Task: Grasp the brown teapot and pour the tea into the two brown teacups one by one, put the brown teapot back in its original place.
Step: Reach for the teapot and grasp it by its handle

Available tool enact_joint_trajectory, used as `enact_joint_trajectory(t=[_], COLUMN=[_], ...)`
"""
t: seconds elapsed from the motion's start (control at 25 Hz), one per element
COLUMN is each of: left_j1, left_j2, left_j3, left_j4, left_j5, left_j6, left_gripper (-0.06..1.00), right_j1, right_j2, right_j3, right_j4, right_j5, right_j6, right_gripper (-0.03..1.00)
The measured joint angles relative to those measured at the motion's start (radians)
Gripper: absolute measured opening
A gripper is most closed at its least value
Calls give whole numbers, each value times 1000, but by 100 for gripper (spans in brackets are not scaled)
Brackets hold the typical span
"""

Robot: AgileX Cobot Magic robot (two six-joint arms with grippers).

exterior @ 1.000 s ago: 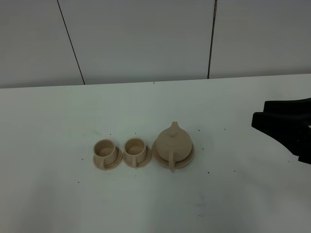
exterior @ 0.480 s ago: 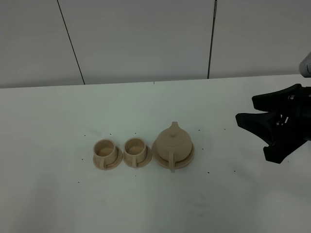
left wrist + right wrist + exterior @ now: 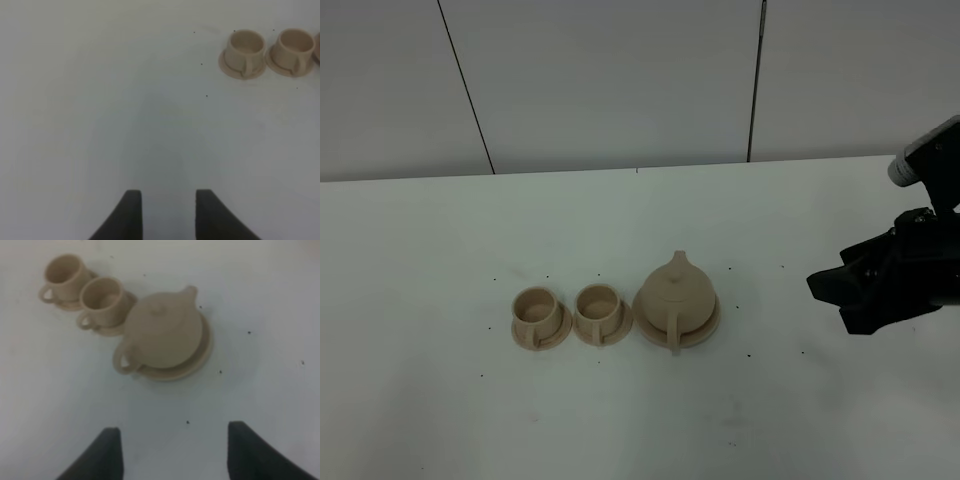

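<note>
The brown teapot (image 3: 676,296) stands on its wide saucer (image 3: 709,325), handle toward the front; it also shows in the right wrist view (image 3: 162,330). The two brown teacups (image 3: 536,306) (image 3: 598,303) stand on small saucers in a row to its left. My right gripper (image 3: 830,303) is open and empty, above the table well to the right of the teapot; its fingertips (image 3: 107,450) frame the teapot from a distance. My left gripper (image 3: 167,197) is open and empty over bare table, far from the cups (image 3: 245,45) (image 3: 295,44). It is outside the exterior high view.
The white table (image 3: 440,250) runs back to a grey panelled wall (image 3: 610,80). Small dark specks dot the tabletop around the tea set.
My right arm has come in from the right edge toward the teapot and turned, its open fingers now closer to the table. The tea set has not moved.
</note>
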Motion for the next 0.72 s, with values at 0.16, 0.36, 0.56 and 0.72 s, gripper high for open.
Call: enact_joint_trajectory(t=[0.16,0.36,0.56,0.72], left_j1=[0,0,0,0], left_j2=[0,0,0,0], left_j3=[0,0,0,0], left_j4=[0,0,1,3], left_j5=[0,1,1,1], left_j6=[0,0,0,0], left_gripper=[33,33,33,33], right_j1=[14,137,263,316], right_j2=[8,8,8,24], right_j3=[-77,-164,-190,-191], right_j4=[-54,-282,-563,-770], right_j5=[1,7,0,-14], right_j6=[84,334,723,1041], right_gripper=[45,42,41,41])
